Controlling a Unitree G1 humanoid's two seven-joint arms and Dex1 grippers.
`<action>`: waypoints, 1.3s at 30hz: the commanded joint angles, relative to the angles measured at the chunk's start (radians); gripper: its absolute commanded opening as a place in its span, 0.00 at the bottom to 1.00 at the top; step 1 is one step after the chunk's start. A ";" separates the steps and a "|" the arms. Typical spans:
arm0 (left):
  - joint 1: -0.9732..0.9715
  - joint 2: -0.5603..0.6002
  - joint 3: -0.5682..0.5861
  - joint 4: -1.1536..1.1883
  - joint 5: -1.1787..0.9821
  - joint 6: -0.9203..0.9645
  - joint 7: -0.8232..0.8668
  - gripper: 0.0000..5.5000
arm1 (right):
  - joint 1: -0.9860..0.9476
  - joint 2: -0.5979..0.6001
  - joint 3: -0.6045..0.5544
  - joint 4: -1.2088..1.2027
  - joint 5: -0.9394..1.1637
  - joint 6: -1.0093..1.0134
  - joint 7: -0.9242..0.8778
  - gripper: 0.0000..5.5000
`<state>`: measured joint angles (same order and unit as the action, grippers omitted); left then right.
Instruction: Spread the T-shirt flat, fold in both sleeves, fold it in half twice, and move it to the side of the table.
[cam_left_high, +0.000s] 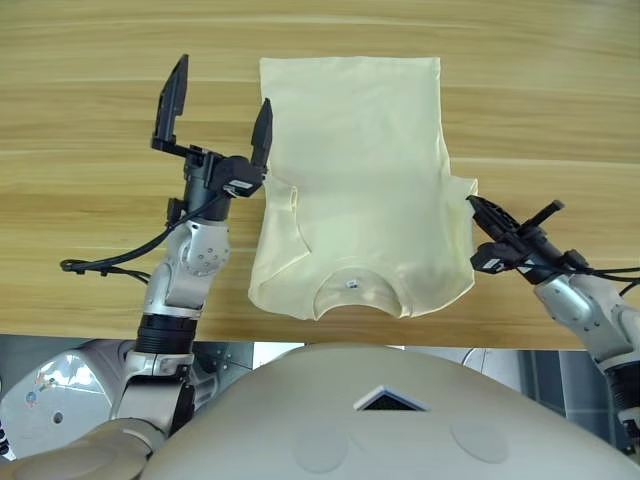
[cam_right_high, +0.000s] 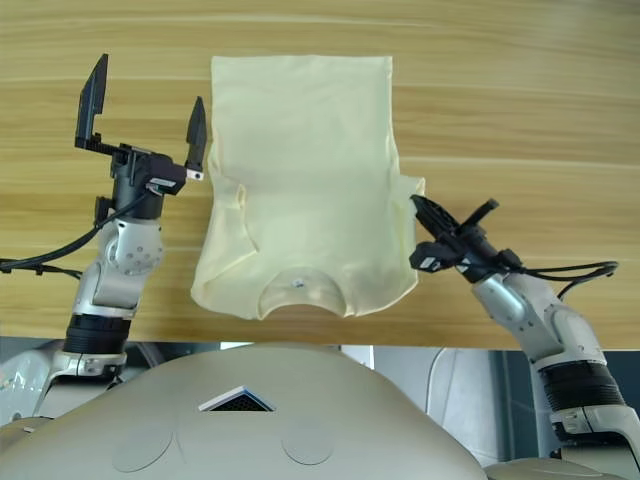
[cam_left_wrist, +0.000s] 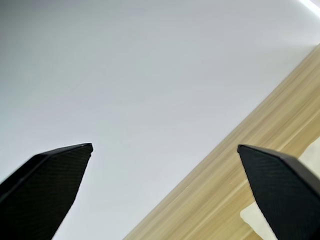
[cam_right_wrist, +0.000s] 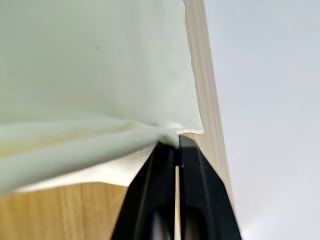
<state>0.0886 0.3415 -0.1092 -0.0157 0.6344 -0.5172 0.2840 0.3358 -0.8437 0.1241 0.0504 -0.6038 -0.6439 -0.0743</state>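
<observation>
The shirt lies flat on the surface, left sleeve seemingly folded in. The right end effector pinches the right sleeve, presumably to fold it; the left end effector hangs open alongside.

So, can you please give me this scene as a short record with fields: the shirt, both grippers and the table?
T-shirt: pale yellow, lying on the table, collar toward the robot
left sleeve: folded in over the body
left gripper: fingers open, holding nothing, beside the T-shirt's left edge
right gripper: fingers shut on the T-shirt's right edge, near the sleeve
table: light wood
half folds: not yet done
</observation>
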 joint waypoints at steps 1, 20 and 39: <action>0.000 -0.004 -0.008 0.013 0.006 0.006 0.004 0.98 | -0.005 0.019 0.011 -0.038 0.027 -0.009 0.057 0.00; -0.011 -0.018 -0.037 0.033 0.024 0.005 0.018 0.98 | -0.063 0.074 0.104 0.043 -0.029 -0.051 0.152 0.00; -0.014 -0.019 -0.042 0.046 0.027 0.005 0.022 0.98 | -0.026 0.029 0.083 -0.014 0.038 -0.078 0.227 0.51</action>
<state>0.0839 0.3212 -0.1487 0.0226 0.6530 -0.5173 0.3001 0.2959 -0.8055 0.2186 0.0522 -0.5774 -0.7243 0.1315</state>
